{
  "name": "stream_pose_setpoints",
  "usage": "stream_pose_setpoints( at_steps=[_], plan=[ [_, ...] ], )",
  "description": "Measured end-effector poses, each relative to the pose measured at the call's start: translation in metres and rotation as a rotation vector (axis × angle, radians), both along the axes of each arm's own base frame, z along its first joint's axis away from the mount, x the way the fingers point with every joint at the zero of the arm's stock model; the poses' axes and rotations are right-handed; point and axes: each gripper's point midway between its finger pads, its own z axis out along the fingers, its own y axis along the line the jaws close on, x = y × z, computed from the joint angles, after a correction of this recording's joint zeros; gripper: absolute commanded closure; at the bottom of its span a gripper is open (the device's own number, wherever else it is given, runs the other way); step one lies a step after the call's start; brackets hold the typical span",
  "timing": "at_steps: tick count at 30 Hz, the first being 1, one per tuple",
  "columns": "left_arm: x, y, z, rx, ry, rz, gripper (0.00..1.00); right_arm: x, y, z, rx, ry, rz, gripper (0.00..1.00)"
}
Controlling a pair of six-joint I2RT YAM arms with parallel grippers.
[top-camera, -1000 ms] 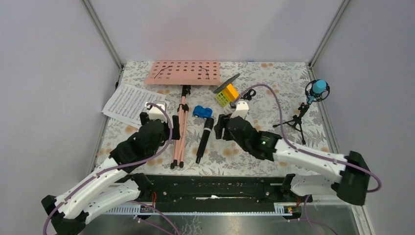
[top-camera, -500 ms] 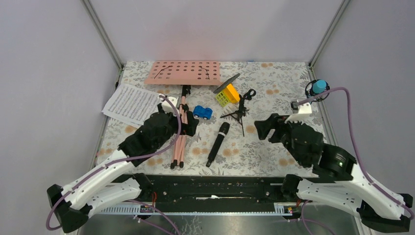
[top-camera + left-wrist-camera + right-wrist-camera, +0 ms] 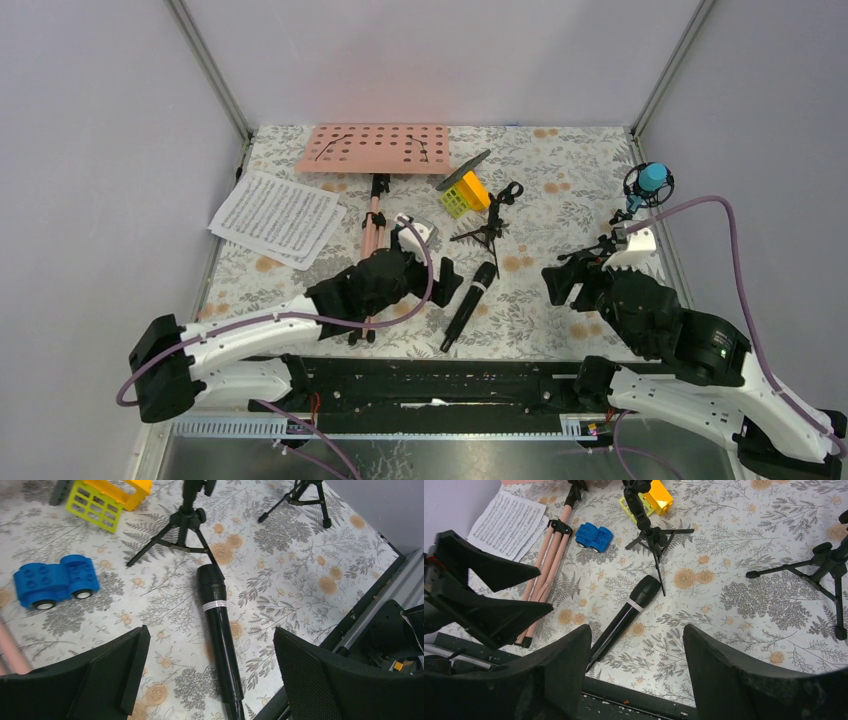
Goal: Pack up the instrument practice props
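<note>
The black mic [image 3: 470, 306] lies flat near the table's front edge, head toward the back. My left gripper [image 3: 447, 280] hovers well above it, open, and the mic body [image 3: 220, 645] shows between its spread fingers [image 3: 125, 665], untouched. My right gripper [image 3: 570, 282] is open and empty at the front right, with the mic [image 3: 626, 612] ahead to its left. The pink perforated stand [image 3: 378, 148] lies at the back, its folded legs [image 3: 370, 225] pointing forward. White sheet-music pages [image 3: 275, 217] lie at the left. A small black tripod [image 3: 490, 225] stands mid-table. The blue mic [image 3: 650, 180] stands on its tripod at the right.
A yellow-green block [image 3: 462, 195] sits beside the pink stand. A small blue toy car [image 3: 55, 581] rests left of the black tripod, hidden under my left arm in the top view. Grey walls close the table on three sides. A black rail [image 3: 440, 380] runs along the front edge.
My left gripper swung right from the stand legs to above the black mic. The right arm pulled back to the right. The black mic now lies further right and forward.
</note>
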Motion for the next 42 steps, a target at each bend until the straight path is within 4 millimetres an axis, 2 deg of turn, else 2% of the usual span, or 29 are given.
stream_pose_setpoints(
  at_steps=[12, 18, 22, 27, 32, 36, 42],
  plan=[
    [-0.004, -0.058, -0.016, -0.021, -0.016, -0.112, 0.01, -0.01, -0.021, 0.0, 0.013, -0.002, -0.021, 0.25],
    [0.002, -0.116, -0.011, -0.081, -0.078, -0.228, 0.01, -0.014, -0.033, 0.01, 0.038, -0.017, -0.036, 0.25],
    [0.007, -0.158, -0.015, -0.13, -0.13, -0.307, 0.01, -0.019, -0.046, 0.032, 0.105, -0.058, -0.058, 0.25],
    [0.013, -0.201, -0.024, -0.208, -0.218, -0.366, 0.01, -0.026, -0.064, 0.053, 0.183, -0.104, -0.08, 0.25],
    [0.016, -0.254, -0.028, -0.26, -0.311, -0.39, 0.01, -0.029, -0.071, 0.057, 0.19, -0.11, -0.085, 0.25],
    [0.019, -0.298, -0.02, -0.319, -0.357, -0.389, 0.01, -0.03, -0.072, 0.055, 0.183, -0.104, -0.086, 0.25],
    [0.039, -0.336, -0.023, -0.36, -0.4, -0.34, 0.01, -0.032, -0.075, 0.053, 0.183, -0.093, -0.089, 0.25]
  ],
)
